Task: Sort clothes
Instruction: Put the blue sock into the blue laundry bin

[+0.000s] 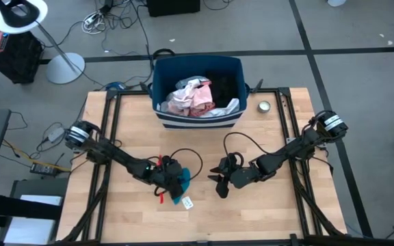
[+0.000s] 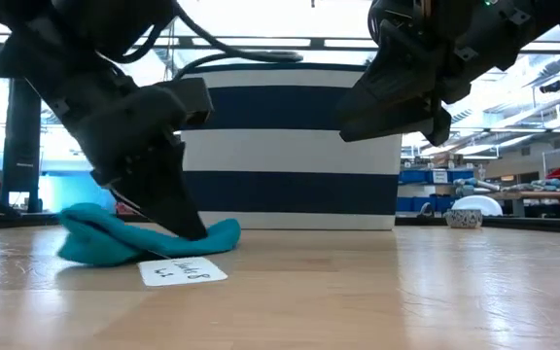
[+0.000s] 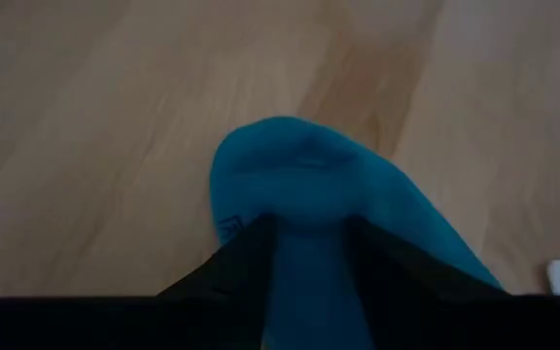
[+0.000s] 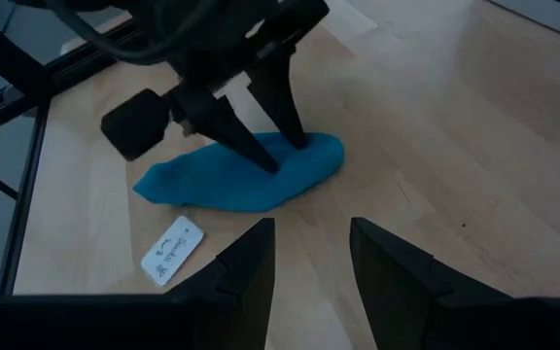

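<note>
Your left gripper [image 4: 280, 146] is closing on the teal garment [image 4: 241, 180] lying on the near table [image 1: 265, 212], your right gripper [image 1: 222, 184] waits open beside it, and most clothes [image 1: 197, 96] are still in the far bin [image 1: 197, 120].

The high view looks straight down on the whole table [image 1: 272, 212]. The low view looks level across it from its front edge. Both wrist views sit close above the teal garment [image 4: 246, 177], which every view shares.
</note>
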Robot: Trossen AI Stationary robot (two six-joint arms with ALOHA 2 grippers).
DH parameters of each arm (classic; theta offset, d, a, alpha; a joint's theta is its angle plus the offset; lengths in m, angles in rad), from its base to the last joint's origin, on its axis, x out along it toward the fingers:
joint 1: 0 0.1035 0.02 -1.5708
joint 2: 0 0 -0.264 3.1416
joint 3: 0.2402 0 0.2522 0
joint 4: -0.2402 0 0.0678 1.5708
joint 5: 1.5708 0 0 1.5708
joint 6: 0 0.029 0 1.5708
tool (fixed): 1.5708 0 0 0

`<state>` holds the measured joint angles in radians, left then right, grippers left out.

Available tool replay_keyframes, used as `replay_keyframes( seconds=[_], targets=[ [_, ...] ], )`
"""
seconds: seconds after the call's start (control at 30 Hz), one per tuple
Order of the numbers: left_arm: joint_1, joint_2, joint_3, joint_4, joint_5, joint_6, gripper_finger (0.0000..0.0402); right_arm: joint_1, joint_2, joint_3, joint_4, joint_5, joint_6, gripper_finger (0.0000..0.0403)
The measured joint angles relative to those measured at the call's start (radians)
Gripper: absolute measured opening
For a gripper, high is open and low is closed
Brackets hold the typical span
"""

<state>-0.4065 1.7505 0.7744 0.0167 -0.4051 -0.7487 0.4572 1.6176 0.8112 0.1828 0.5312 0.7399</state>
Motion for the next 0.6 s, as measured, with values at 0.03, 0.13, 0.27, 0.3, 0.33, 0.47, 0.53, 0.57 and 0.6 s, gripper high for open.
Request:
replay_keyframes(
  seconds=[0.03, 0.13, 0.27, 0.3, 0.33, 0.47, 0.53, 0.57, 0.6],
  targets=[
    [0.000, 0.010, 0.002, 0.008, -0.007, -0.013, 0.0139, 0.000, 0.000, 0.000, 0.000, 0.000, 0.000, 0.0137],
    [0.000, 0.020, 0.002, 0.018, -0.026, -0.014, 0.0093, 0.000, 0.000, 0.000, 0.001, 0.000, 0.000, 0.0137],
    [0.001, -0.007, 0.006, 0.004, -0.006, 0.055, 0.0014, 0.000, 0.000, 0.000, 0.000, 0.001, 0.000, 0.0137],
    [0.001, -0.019, 0.012, -0.012, -0.002, 0.063, 0.0013, 0.000, 0.000, 0.000, 0.000, 0.000, 0.000, 0.0137],
    [0.004, -0.034, 0.022, -0.027, -0.002, 0.070, 0.0011, 0.000, 0.000, 0.000, 0.000, 0.001, 0.000, 0.0137],
    [0.017, -0.107, 0.077, -0.096, -0.005, 0.147, 0.0004, 0.000, 0.000, 0.000, -0.001, 0.001, 0.000, 0.0137],
    [0.028, -0.142, 0.119, -0.150, -0.006, 0.193, 0.0003, 0.000, 0.000, 0.000, -0.004, 0.001, 0.000, 0.0137],
    [0.034, -0.166, 0.145, -0.176, -0.006, 0.220, 0.0003, 0.000, 0.000, 0.000, -0.004, 0.001, 0.000, 0.0137],
    [0.041, -0.189, 0.172, -0.207, -0.006, 0.251, 0.0002, 0.000, 0.000, 0.000, -0.004, 0.000, 0.000, 0.0137]
  ],
)
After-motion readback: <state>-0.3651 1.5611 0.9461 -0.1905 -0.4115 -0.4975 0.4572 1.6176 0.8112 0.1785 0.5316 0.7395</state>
